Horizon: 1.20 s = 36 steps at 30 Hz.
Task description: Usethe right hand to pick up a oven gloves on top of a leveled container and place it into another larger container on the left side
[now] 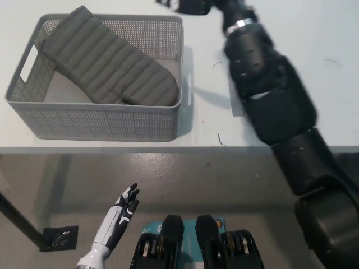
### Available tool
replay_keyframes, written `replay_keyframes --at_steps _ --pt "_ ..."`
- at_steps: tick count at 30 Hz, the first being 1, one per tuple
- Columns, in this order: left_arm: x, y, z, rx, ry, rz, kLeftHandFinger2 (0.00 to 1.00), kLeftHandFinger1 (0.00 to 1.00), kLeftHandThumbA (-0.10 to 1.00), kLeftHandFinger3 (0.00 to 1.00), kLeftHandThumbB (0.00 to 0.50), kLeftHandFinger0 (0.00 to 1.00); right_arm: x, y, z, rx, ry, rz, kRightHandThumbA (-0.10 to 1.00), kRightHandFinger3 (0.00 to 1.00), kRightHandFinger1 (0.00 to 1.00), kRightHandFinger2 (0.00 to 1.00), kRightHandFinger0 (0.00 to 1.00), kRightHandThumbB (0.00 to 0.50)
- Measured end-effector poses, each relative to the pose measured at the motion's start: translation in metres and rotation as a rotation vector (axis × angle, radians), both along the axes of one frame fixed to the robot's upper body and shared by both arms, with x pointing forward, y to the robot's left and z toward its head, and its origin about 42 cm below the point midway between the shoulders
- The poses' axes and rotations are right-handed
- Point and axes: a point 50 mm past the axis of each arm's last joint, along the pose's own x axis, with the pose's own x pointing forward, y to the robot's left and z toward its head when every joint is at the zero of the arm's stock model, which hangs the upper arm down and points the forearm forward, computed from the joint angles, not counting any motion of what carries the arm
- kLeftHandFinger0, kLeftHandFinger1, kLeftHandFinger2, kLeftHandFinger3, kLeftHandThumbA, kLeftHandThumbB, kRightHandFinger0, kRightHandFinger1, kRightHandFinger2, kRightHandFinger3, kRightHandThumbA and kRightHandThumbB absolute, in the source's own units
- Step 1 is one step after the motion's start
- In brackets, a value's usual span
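Now oven glove (109, 59) in grey basket (101, 120), unlabelled

You've got a white table (140, 137) filling the upper half of the view, front edge running straight across w/ a thin lip. Surface matte, evenly lit, soft shadows only; a couple of small dark marks on it. Below the edge: grey glossy floor (185, 179), polished-concrete look, faint reflections. Dark diagonal bar (19, 224), prob a table leg, crosses the floor at bottom left. Small black square plate (59, 238) on the floor next to it. No walls or windows visible.
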Motion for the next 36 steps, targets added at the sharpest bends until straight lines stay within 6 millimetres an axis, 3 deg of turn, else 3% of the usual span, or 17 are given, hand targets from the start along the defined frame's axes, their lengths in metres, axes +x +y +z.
replay_keyframes --at_steps 1,4,7,11,14,17,18,19,20,22,24,26,27,29,30,33,36 --pt "0.000 0.000 0.000 0.000 0.000 0.000 1.00 1.00 1.00 1.00 0.500 1.00 0.000 -0.003 -0.001 0.006 0.001 -0.002 1.00 1.00 1.00 1.00 1.00 0.295" --pt "0.000 0.000 -0.001 0.000 0.002 0.000 1.00 1.00 1.00 1.00 0.500 1.00 -0.009 -0.043 0.000 0.070 -0.029 -0.045 1.00 1.00 1.00 1.00 1.00 0.319" --pt "0.000 0.000 -0.001 -0.001 0.004 0.000 1.00 1.00 1.00 1.00 0.499 1.00 -0.020 -0.077 -0.009 0.106 -0.046 -0.084 1.00 1.00 1.00 1.00 1.00 0.307" --pt "-0.001 -0.001 -0.002 -0.001 0.007 0.001 1.00 1.00 1.00 1.00 0.500 1.00 -0.038 -0.115 -0.033 0.133 -0.048 -0.133 1.00 1.00 1.00 1.00 1.00 0.402" --pt "-0.001 -0.001 -0.002 -0.001 0.010 0.001 1.00 1.00 1.00 1.00 0.500 1.00 -0.061 -0.146 -0.057 0.150 -0.044 -0.176 1.00 1.00 1.00 1.00 1.00 0.377" --pt "-0.001 -0.001 -0.003 -0.002 0.012 0.001 1.00 1.00 1.00 1.00 0.500 1.00 -0.080 -0.165 -0.076 0.155 -0.033 -0.204 1.00 1.00 1.00 1.00 1.00 0.401" --pt "-0.001 -0.001 -0.003 -0.002 0.013 0.001 1.00 1.00 1.00 1.00 0.500 1.00 -0.088 -0.170 -0.082 0.160 -0.032 -0.210 1.00 1.00 1.00 1.00 1.00 0.393" --pt "-0.001 -0.001 -0.004 -0.002 0.014 0.001 1.00 1.00 1.00 1.00 0.500 1.00 -0.100 -0.178 -0.092 0.164 -0.029 -0.220 1.00 1.00 1.00 1.00 1.00 0.342" --pt "-0.001 -0.001 -0.004 -0.002 0.015 0.001 1.00 1.00 1.00 1.00 0.500 1.00 -0.109 -0.183 -0.097 0.167 -0.028 -0.225 0.99 1.00 1.00 1.00 1.00 0.299" --pt "-0.002 -0.001 -0.005 -0.002 0.018 0.001 1.00 1.00 1.00 1.00 0.500 1.00 -0.129 -0.191 -0.109 0.173 -0.030 -0.230 1.00 1.00 1.00 1.00 1.00 0.324" --pt "-0.002 -0.001 -0.006 -0.002 0.022 0.002 1.00 1.00 1.00 1.00 0.500 1.00 -0.143 -0.195 -0.118 0.176 -0.027 -0.231 1.00 1.00 1.00 1.00 1.00 0.235" --pt "-0.003 -0.002 -0.007 -0.001 0.029 0.002 1.00 1.00 1.00 1.00 0.498 1.00 -0.170 -0.197 -0.130 0.180 -0.027 -0.224 1.00 1.00 1.00 1.00 1.00 0.195" --pt "-0.003 -0.002 -0.008 -0.001 0.030 0.002 1.00 1.00 1.00 1.00 0.500 1.00 -0.183 -0.198 -0.136 0.182 -0.026 -0.220 1.00 1.00 1.00 1.00 1.00 0.192" --pt "-0.003 -0.002 -0.008 0.001 0.031 0.000 1.00 1.00 1.00 1.00 0.500 1.00 -0.207 -0.196 -0.146 0.182 -0.031 -0.203 1.00 1.00 1.00 1.00 1.00 0.296" --pt "-0.003 -0.002 -0.008 0.002 0.032 -0.001 1.00 1.00 1.00 1.00 0.500 1.00 -0.217 -0.194 -0.149 0.183 -0.037 -0.188 1.00 1.00 1.00 1.00 1.00 0.311" --pt "-0.002 -0.003 -0.008 0.004 0.030 -0.004 1.00 1.00 1.00 1.00 0.500 1.00 -0.240 -0.188 -0.170 0.197 0.005 -0.147 1.00 1.00 1.00 1.00 1.00 0.305" --pt "-0.002 -0.003 -0.008 0.010 0.029 -0.010 1.00 1.00 1.00 1.00 0.500 1.00 -0.260 -0.178 -0.204 0.233 0.102 -0.099 1.00 1.00 1.00 1.00 1.00 0.286"
